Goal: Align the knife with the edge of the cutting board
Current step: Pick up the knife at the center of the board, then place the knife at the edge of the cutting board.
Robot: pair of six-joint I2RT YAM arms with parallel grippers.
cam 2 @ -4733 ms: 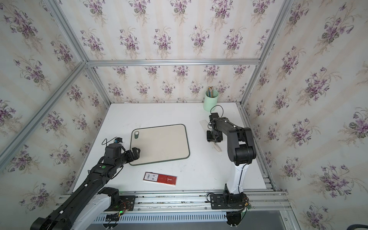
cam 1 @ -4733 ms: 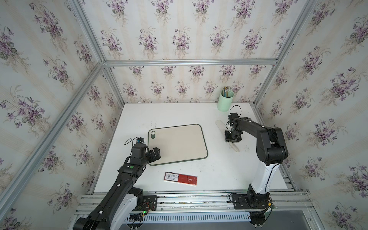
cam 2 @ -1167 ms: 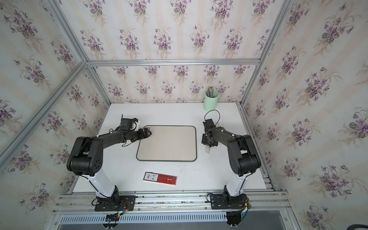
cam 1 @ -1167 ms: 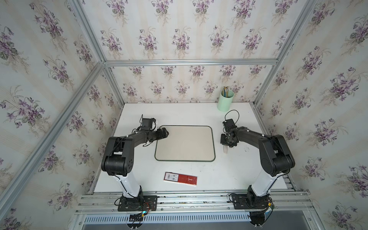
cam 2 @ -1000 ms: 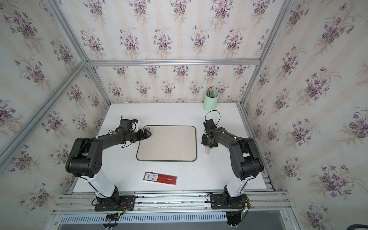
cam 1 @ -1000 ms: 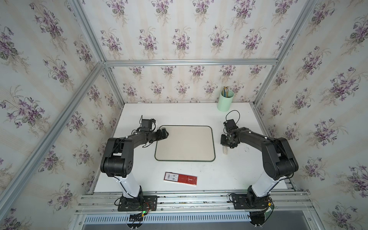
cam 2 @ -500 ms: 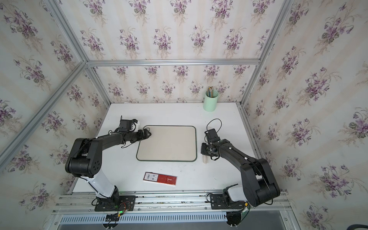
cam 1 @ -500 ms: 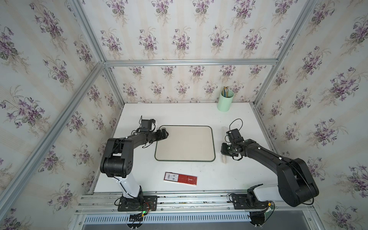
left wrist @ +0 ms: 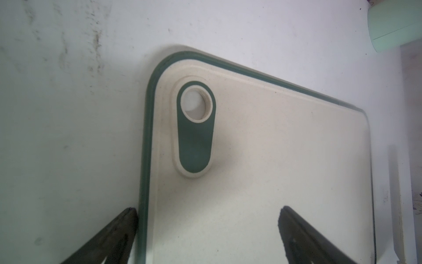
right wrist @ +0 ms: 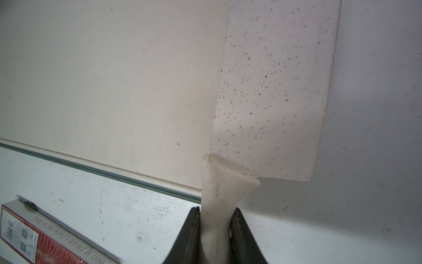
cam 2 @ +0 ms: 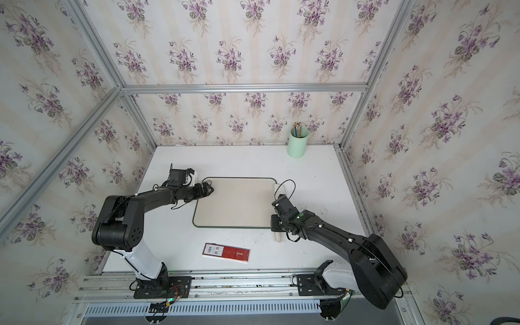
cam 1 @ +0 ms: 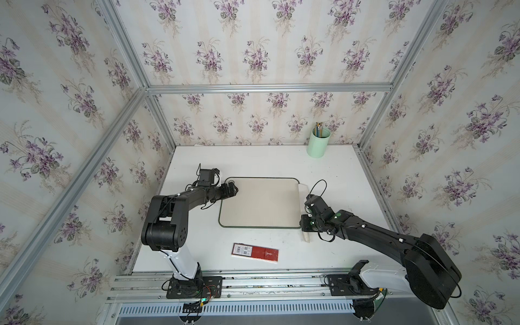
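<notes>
The right gripper (right wrist: 215, 211) is clenched on the curved cream-white handle (right wrist: 225, 180) of the knife (right wrist: 271, 91), a white cleaver-like one with a broad, pale, speckled blade. From this hand the knife points straight forward: its long axis runs away from the fingertips.

The large beige rectangular cutting board (cam 1: 260, 202), with a thin dark green rim, lies flat on the white table (cam 1: 332, 174), just at the side of this hand that faces the other arm. The blade runs along the short side of the board, close against it. I cannot tell if it overlaps the rim or only touches it.

The right arm is clearly the nearer one to the knife. So I judge that the coming move is only a small correction of angle and then a release.

The left gripper (left wrist: 207, 208) is at the opposite short side, near the corner with the dark oval handle hole (left wrist: 195, 130). Its jaws stand wide apart and grasp nothing: one fingertip is on the table just outside the rim, the other is over the board.

A flat red-and-white barcoded package (cam 1: 255, 252) lies behind the right hand, near it but apart from the knife. A mint green cup with pencils (cam 1: 318, 142) stands far ahead, beyond the blade tip. Nothing seems to block the way.
</notes>
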